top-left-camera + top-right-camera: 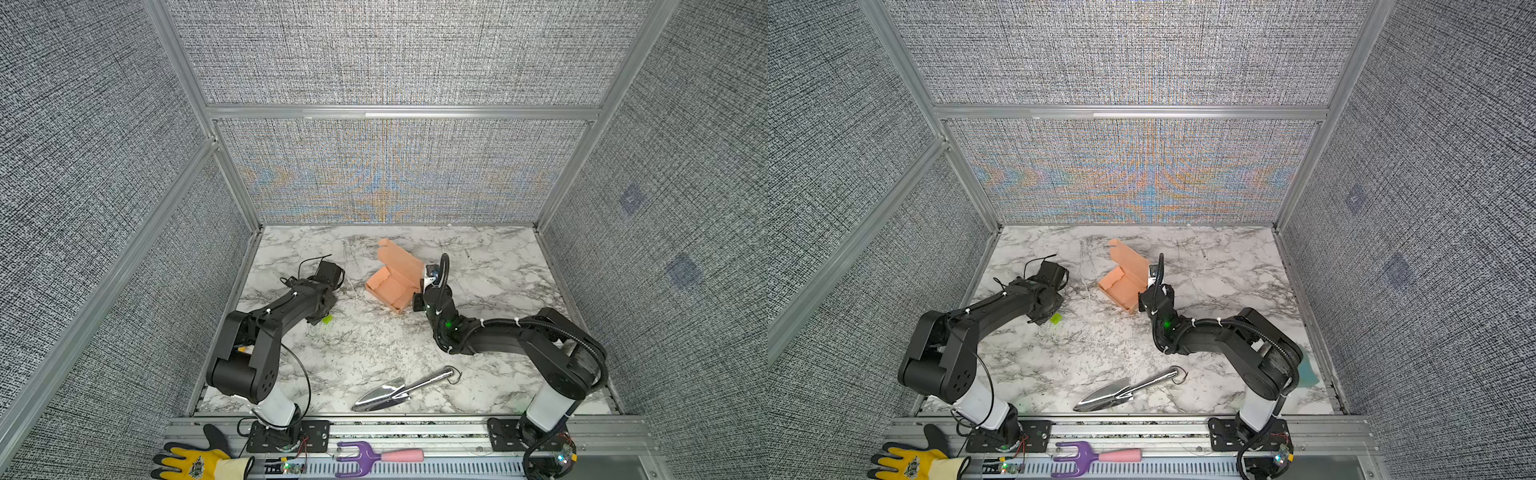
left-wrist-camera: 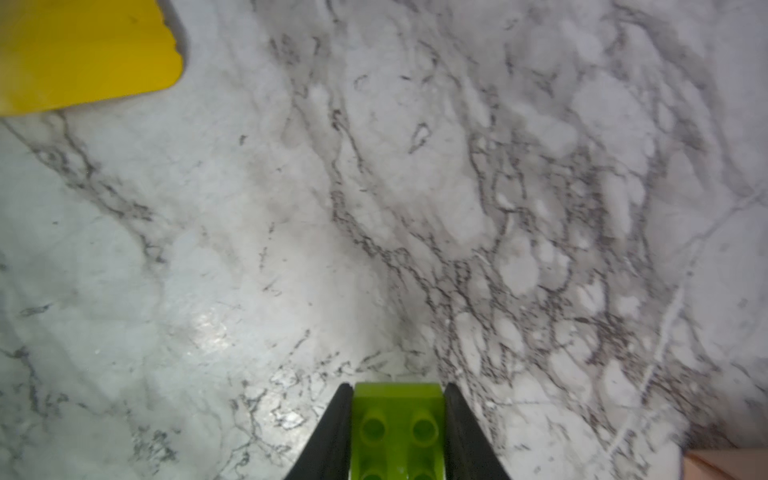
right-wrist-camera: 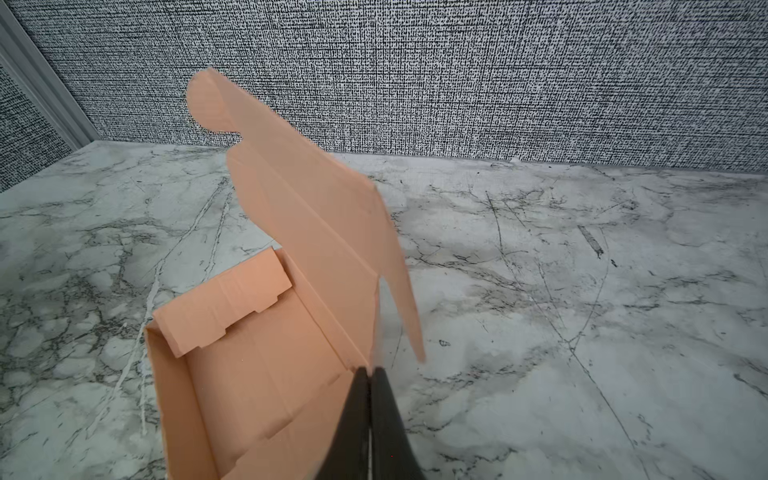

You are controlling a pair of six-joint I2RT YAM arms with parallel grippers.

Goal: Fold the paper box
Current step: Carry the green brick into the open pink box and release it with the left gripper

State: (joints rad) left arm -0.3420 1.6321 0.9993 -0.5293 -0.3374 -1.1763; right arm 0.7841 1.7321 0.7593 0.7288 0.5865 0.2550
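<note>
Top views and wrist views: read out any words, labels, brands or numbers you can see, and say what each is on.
No text can be read anywhere.
yellow glove: dark emblem on its back, too small and blurred to read.
paper box: plain, no print.
green brick: no lettering legible.

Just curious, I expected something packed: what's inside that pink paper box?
Only bare cardboard shows inside the paper box, plus a side flap folded in. The right arm's fingers cover one corner.
</note>
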